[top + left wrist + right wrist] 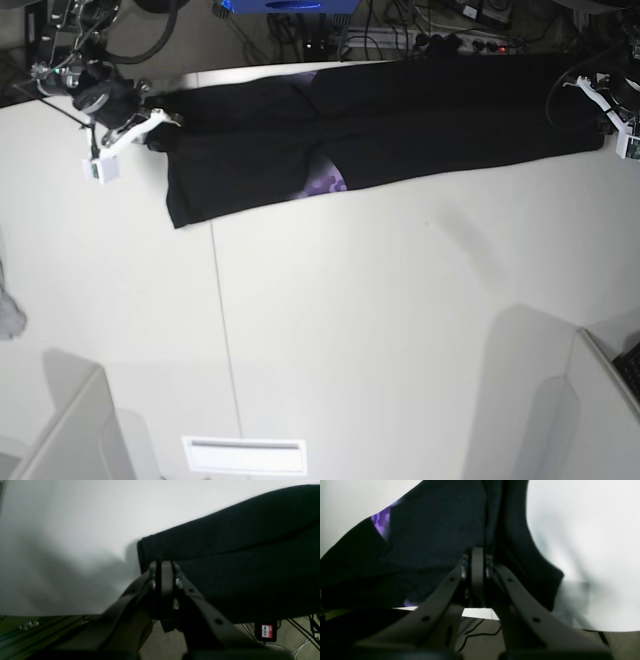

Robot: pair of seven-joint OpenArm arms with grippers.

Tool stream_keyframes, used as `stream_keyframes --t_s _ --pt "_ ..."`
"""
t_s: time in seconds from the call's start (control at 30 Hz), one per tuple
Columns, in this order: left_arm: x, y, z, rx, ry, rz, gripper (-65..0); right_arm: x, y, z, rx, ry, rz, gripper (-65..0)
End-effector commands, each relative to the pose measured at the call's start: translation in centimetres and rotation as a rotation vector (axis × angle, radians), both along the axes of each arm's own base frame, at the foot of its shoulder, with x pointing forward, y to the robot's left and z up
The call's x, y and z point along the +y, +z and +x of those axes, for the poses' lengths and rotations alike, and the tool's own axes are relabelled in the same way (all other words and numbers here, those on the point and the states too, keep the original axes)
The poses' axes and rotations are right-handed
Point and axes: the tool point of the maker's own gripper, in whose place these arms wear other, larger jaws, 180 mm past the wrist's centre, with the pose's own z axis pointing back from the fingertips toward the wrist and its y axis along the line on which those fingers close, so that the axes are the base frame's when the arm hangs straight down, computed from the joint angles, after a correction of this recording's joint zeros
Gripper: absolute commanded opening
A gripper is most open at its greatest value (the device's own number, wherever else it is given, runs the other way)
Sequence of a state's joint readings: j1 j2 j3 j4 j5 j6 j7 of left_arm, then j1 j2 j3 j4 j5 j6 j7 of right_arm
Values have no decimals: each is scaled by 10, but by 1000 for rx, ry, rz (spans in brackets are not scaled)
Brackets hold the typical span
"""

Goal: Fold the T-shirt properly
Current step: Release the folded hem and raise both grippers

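White table [350, 330] takes up most of the base view. T-shirt [380, 125] is stretched in a long black band across the far edge of the table, nearly from the left side to the right. It's folded lengthwise, with a bit of purple print [325, 185] showing at the near edge of the fold, left of centre.

We see one gripper at each end of the band. Left gripper [163, 566], at the right end in the base view: jaws pinched together on a black hem corner, cloth running off to the right in its wrist view. Right gripper [477, 552], at the left end: jaws likewise together, clamped on a bunched fold of black cloth. Exactly which layers are caught there is hard to tell, as the wrist view is dark.

Small grey cloth scrap [8, 315] sits at the left table edge, well apart from the shirt.
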State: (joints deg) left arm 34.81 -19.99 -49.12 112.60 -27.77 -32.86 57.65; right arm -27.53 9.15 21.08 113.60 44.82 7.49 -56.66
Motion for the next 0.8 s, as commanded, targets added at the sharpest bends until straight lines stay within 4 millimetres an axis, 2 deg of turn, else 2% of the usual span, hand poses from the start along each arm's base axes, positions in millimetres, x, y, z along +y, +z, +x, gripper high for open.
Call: stream_keyframes --t_s 0.0,0.23,0.27,0.3,0.37,0.43,0.47,0.5,0.57,0.67,0.73,0.77 --pt "3 8 3 -17 -9 20 -650 -4 7 4 -29 -2 -7 -650" --pt "5 9 2 -18 -4 24 -650 -6 7 4 -29 -8 -9 -650" --pt "6 9 2 -18 -3 24 -606 -6 7 4 -29 -8 -9 -650" --pt "6 9 2 -18 -3 24 -540 -8 7 5 -31 -14 -13 -623" --pt "6 9 2 -17 -3 24 -383 -16 9 5 -35 -34 -23 -482" --pt "6 9 2 -17 -2 25 -257 -24 10 5 -40 -56 -34 -378" --pt "6 9 2 -17 -2 25 -211 -29 11 5 -44 -70 -42 -353" --pt "6 9 2 -17 -2 25 -181 -34 13 6 -49 -85 -50 -354" --pt "6 9 2 -18 -3 26 -173 -42 15 6 -54 -106 -62 -377" --pt "4 10 3 -23 -5 20 -206 -40 16 7 -61 -96 -59 -425" --pt "3 9 3 -25 -3 15 -268 -31 16 8 -64 -66 -47 -474" --pt "1 7 3 -27 0 5 -334 -21 15 9 -70 -28 -37 -518"
